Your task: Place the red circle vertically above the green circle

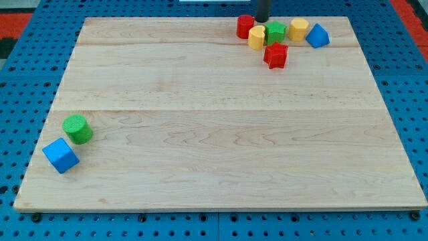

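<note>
red circle (245, 26) sits near the view's top edge of the wooden board (221, 134), at the left end of a tight cluster of blocks. my tip (262, 20) comes down just to the right of the red circle, between it and the green star-shaped block (275, 31), close to both; whether it touches either i cannot tell. the arm ends in a plain dark rod, so no jaws show to be open or closed. a yellow block (257, 38), rounded in shape, lies just below the red circle and against the green star. a red star-shaped block (275, 55) lies just below the green star. a second yellow block (298, 29) sits to the right of the green star, and a blue block (317, 35), its shape hard to make out, lies just beside that. green circle (77, 128) stands well apart, near the board's lower left corner, with a blue cube (61, 155) just below and left of it.
</note>
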Available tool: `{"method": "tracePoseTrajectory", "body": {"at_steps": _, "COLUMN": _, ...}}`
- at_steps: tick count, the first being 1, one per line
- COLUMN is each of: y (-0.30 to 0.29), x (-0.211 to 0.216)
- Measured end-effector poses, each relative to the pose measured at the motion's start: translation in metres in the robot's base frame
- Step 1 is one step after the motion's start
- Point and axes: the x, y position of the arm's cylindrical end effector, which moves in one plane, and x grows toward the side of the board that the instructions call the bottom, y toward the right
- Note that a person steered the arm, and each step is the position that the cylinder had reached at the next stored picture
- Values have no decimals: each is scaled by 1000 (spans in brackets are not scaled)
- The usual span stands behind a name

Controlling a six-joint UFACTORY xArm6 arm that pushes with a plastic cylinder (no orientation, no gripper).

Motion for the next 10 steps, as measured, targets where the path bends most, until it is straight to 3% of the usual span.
{"method": "tracePoseTrajectory", "body": {"at_steps": 1, "y": 30, "x": 12}}
{"method": "tracePoseTrajectory", "body": {"at_steps": 2, "y": 23, "x": 25}}
{"method": "tracePoseTrajectory", "body": {"at_steps": 6, "y": -173, "x": 32}}
{"method": "tracePoseTrajectory", "body": {"at_steps": 7, "y": -155, "x": 41}}
{"method": "tracePoseTrajectory", "body": {"at_steps": 9, "y": -279, "x": 45}}
{"method": "tracePoseTrajectory", "body": {"at_steps": 10, "y": -228, "x": 76}}
